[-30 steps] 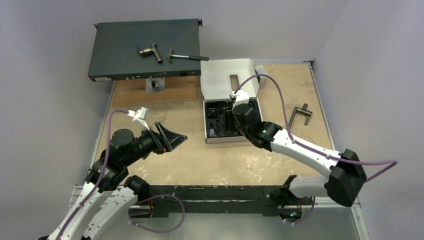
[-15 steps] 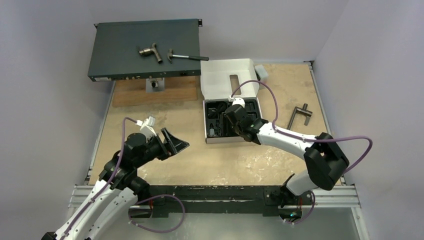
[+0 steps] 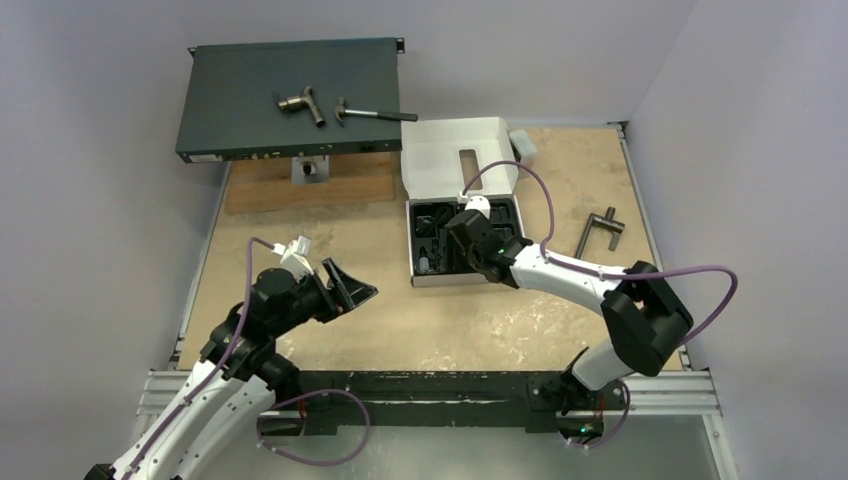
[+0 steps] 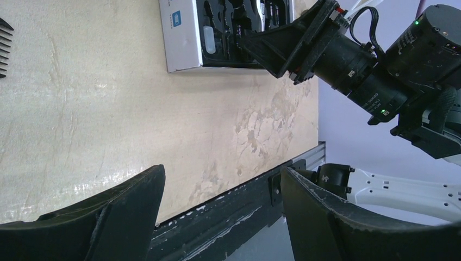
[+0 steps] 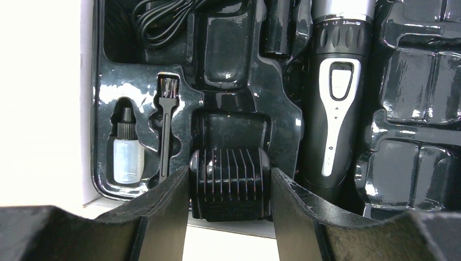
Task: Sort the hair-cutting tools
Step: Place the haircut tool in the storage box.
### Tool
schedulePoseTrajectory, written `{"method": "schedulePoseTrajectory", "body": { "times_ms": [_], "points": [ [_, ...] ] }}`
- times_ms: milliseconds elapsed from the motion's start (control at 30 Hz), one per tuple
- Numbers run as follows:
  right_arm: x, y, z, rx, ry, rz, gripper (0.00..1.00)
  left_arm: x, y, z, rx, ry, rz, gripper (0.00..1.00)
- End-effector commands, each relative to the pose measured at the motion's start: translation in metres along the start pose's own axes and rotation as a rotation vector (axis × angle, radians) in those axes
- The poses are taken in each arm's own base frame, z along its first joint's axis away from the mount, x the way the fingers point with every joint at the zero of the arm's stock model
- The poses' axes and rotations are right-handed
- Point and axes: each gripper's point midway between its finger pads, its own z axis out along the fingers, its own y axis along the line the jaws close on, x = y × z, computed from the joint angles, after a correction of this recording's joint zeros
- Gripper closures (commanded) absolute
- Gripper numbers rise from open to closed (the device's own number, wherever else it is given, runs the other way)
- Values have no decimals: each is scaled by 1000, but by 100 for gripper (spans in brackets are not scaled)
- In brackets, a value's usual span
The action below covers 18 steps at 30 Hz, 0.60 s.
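Right gripper (image 5: 229, 175) pinches a comb (image 5: 229, 190) at the tray's (image 5: 418, 81) edge beside the clipper (image 5: 337, 92), dial reading "2.0mm"; left gripper (image 4: 222, 175) hangs wide, empty, above the table (image 4: 108, 109)

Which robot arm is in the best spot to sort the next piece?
Right. The right gripper sits at the box with a black comb between its fingers, beside the clipper. The left gripper is open and empty, over bare table away from the box.

Pale grey walls (image 3: 90, 200), mottled beige tabletop (image 3: 450, 320), even light
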Motion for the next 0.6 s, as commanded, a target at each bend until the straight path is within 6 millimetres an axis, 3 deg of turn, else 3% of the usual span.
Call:
{"method": "schedulePoseTrajectory", "body": {
  "times_ms": [0,567],
  "points": [
    [-22,4,-3,10,-62,27,100,-6,-2,0,13,-31,-15,23],
    [-25,6,12,38,-60,23,100,-2,4,5,-8,-15,-25,23]
  ]
}}
